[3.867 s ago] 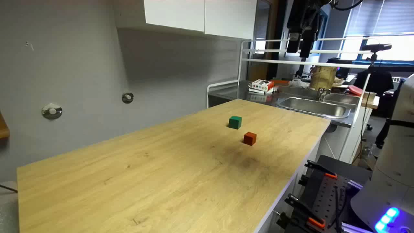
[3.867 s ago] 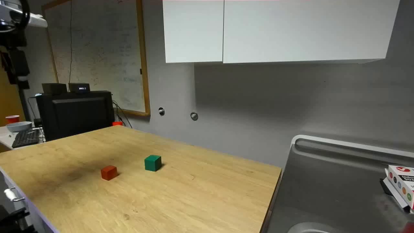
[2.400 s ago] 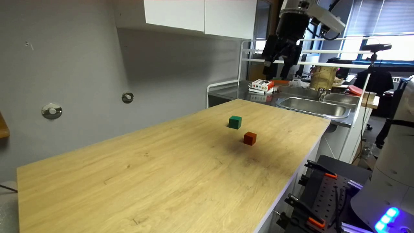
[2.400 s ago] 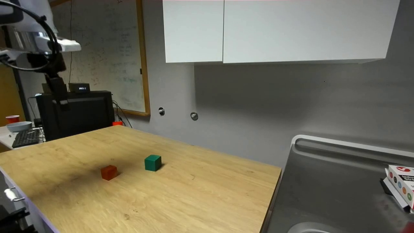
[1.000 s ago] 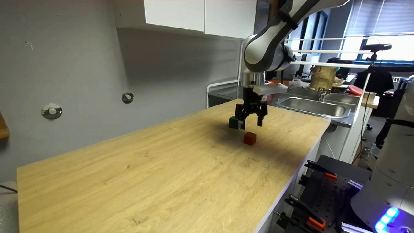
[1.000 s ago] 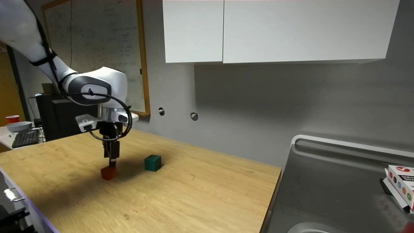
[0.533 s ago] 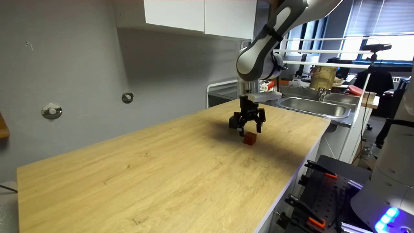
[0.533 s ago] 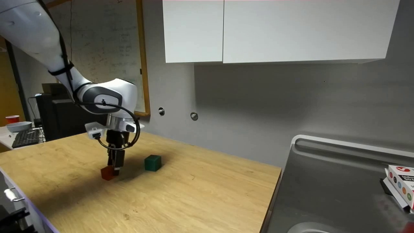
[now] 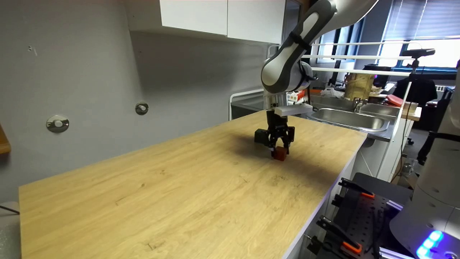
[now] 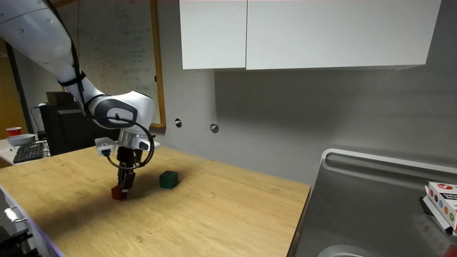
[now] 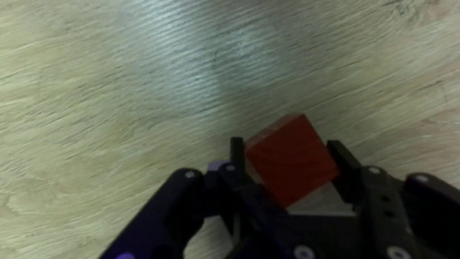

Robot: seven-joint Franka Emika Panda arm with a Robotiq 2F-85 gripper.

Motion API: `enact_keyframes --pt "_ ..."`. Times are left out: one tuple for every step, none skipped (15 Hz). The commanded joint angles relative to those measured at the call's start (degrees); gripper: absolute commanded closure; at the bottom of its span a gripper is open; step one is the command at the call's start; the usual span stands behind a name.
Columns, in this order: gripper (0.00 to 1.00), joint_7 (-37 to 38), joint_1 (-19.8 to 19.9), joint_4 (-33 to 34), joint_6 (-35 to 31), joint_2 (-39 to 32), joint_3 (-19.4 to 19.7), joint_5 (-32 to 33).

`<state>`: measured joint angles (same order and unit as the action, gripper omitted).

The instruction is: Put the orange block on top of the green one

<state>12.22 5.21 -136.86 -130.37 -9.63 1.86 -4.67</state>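
The orange block sits on the wooden table, turned cornerwise between the black fingers of my gripper. In the wrist view both fingertips meet it at opposite corners, and the gripper is still closing on it. Both exterior views show the block low at the tabletop, with part of it covered by a finger. The green one, a dark green cube, stands by itself on the table a short way off. In an exterior view this green cube is partly hidden behind the gripper; the wrist view does not include it.
The wooden table carries both cubes. Beyond its far end lie a metal sink and a white rack. White cabinets hang on the wall above. A small box rests on the metal counter.
The arm came down from high above onto the orange block. Within the last half second its fingers closed in from wide apart to the block, which turned slightly. The green cube stayed put.
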Motion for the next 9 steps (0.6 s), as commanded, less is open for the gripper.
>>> enact_keyframes --pt "0.66 1.6 -1.3 1.9 1.9 -0.5 0.7 -0.5" --pt "0.66 1.6 -1.5 2.2 2.0 -0.3 0.6 -0.4" --pt "0.66 1.4 -1.6 2.9 2.3 -0.4 0.6 -0.2" --pt "0.66 1.3 -1.8 4.1 2.9 -0.3 0.6 0.1" --pt "0.66 1.1 -1.9 5.4 3.5 -0.2 0.6 0.4" --pt "0.66 1.2 -2.1 7.0 4.0 -0.3 0.6 0.8" --pt "0.66 1.1 -2.2 8.8 4.7 -0.4 0.6 0.7" --pt "0.66 0.9 -2.3 10.5 5.2 -0.5 0.6 0.8" --pt "0.66 0.7 -2.3 12.6 5.9 -0.8 0.6 1.0"
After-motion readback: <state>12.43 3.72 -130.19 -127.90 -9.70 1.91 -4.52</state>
